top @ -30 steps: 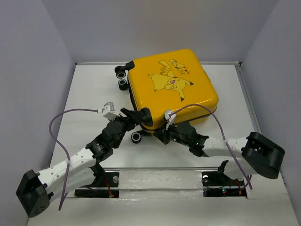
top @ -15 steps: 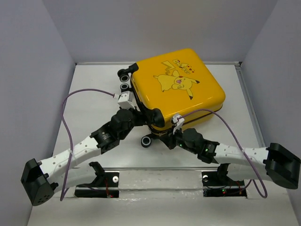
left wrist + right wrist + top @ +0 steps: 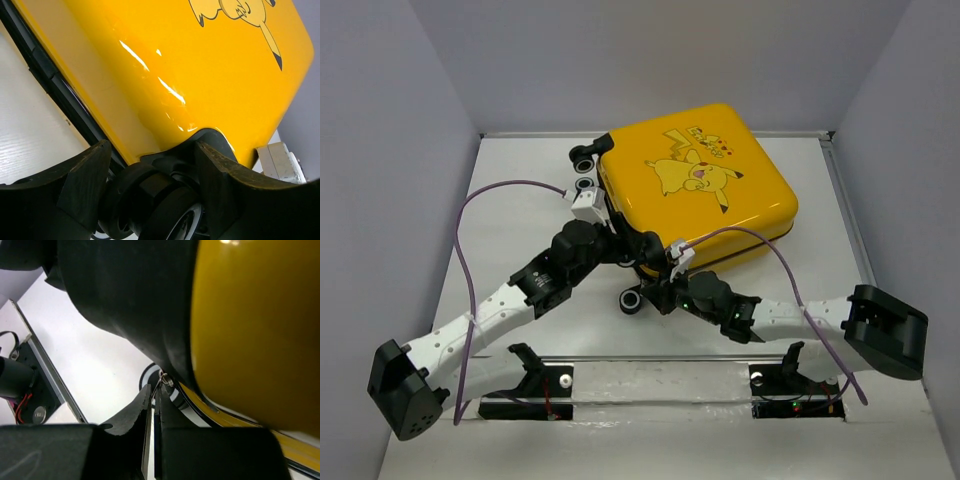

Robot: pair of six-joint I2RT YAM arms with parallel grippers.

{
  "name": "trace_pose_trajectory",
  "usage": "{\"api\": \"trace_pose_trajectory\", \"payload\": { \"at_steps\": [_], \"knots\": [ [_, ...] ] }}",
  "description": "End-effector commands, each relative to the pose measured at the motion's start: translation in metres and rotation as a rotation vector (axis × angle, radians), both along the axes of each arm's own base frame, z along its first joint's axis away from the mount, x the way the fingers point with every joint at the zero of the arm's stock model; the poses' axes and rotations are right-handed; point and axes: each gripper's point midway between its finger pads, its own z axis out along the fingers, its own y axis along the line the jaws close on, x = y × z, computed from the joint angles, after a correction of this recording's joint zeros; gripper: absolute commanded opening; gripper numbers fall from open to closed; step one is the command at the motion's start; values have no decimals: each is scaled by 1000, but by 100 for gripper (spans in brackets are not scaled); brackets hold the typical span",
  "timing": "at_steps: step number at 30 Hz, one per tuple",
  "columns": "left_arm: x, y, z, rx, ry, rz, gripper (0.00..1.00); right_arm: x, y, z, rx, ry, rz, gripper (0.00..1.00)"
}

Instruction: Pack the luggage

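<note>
The luggage (image 3: 700,190) is a glossy yellow hard-shell case with a cartoon on its lid, lying flat and closed at the table's middle back. My left gripper (image 3: 638,245) clasps its near-left corner. In the left wrist view its fingers (image 3: 85,175) press on either side of the black corner wheel (image 3: 165,205) under the yellow shell (image 3: 200,60). My right gripper (image 3: 662,292) sits low at the front edge, shut on the small metal zipper pull (image 3: 162,376) beside the yellow shell (image 3: 255,330). Another wheel (image 3: 634,299) shows just left of it.
Two more black wheels (image 3: 585,172) stick out at the case's far-left corner. Grey walls (image 3: 400,200) enclose the white table on three sides. The arm bases stand on a metal rail (image 3: 660,385) at the near edge. Purple cables (image 3: 470,240) loop above both arms.
The luggage has swung and shifted to the right, both grippers moving with it. In the last half second the right gripper slid slightly left along the front edge.
</note>
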Motion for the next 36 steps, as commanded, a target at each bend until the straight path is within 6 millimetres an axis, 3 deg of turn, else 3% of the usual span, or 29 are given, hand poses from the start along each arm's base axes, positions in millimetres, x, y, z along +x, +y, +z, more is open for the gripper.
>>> {"api": "trace_pose_trajectory", "payload": {
  "at_steps": [1,2,3,4,5,6,7,8,9,10,12,15,17,18,20,21,25,29,31,36],
  "knots": [
    [1,-45,75,-231,-172,-111,6,-94,39,38,186,92,382,7],
    [3,-40,80,-211,-190,-94,6,-91,32,37,168,88,355,7],
    [6,-34,89,-193,-215,-70,6,-90,18,22,109,105,326,8],
    [10,-19,91,-150,-225,-11,10,-85,6,41,142,62,284,9],
    [13,-9,96,-118,-250,16,17,-84,-7,29,82,78,255,9],
    [15,-1,104,-106,-269,36,27,-85,-19,24,59,83,237,14],
    [21,13,105,-76,-274,71,57,-78,-28,24,48,70,187,24],
    [24,24,110,-60,-282,102,74,-80,-42,24,25,75,169,38],
    [28,34,121,-42,-298,131,92,-79,-49,24,11,85,147,59],
    [32,43,116,-2,-278,151,96,-77,-56,23,1,92,122,66],
    [47,66,119,58,-267,213,99,-70,-72,22,-14,92,47,74],
    [79,98,117,120,-244,315,99,-58,-92,22,-28,81,-54,74],
    [100,106,96,152,-184,310,98,-55,-96,24,-23,70,-77,73],
    [115,128,91,158,-162,358,96,-55,-96,26,-20,61,-76,72],
    [135,134,65,150,-81,329,95,-51,-99,23,-30,61,-93,71],
    [145,148,58,133,-61,344,94,-51,-99,21,-33,61,-96,70],
    [171,138,40,50,-13,251,91,-45,-104,17,-38,54,-137,69],
    [187,125,55,-66,-59,173,92,-45,-108,12,-48,49,-144,69],
    [194,123,66,-47,-110,146,90,-46,-108,10,-47,52,-137,69],
    [202,127,51,110,-123,87,82,-49,-109,6,-33,51,-123,69]
  ]
}}
